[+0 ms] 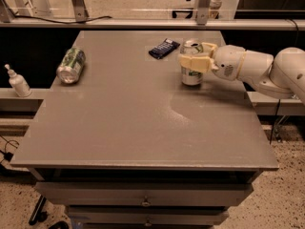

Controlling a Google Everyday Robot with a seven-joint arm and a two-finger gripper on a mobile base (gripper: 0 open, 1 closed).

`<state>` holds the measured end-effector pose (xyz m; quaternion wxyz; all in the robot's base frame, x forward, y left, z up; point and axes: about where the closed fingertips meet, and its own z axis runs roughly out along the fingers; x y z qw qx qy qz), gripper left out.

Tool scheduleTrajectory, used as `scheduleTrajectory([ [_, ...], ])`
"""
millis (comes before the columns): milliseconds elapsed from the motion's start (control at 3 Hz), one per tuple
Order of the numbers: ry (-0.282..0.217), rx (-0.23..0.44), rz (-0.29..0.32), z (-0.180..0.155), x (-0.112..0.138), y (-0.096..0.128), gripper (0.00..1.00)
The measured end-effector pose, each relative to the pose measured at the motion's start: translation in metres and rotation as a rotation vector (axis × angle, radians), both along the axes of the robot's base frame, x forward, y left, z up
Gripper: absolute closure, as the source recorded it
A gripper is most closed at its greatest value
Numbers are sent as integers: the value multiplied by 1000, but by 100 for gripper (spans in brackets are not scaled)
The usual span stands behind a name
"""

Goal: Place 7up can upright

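Observation:
The 7up can stands upright on the grey table, at the back right. It has a silver top, a pale body and a green lower band. My gripper reaches in from the right on a white arm. Its cream fingers are opening around the can's upper body and hide the logo. The can's base rests on the table top.
A mostly green patterned can lies on its side near the table's left edge. A dark blue snack packet lies just behind and left of the 7up can. A small white bottle stands on the ledge to the left. Drawers sit below the table front.

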<state>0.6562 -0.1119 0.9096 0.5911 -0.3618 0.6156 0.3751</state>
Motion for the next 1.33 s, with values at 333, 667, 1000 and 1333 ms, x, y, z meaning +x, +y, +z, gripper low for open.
scheduleTrajectory([
  [333,1,-11,0,-1,-1,-4,13],
  [667,-9,-27,-8,4,-6,-11,0],
  [1000,-28,-39,-21,13,-13,-21,0],
  [1333,-79,-67,-35,44,-23,-36,0],
])
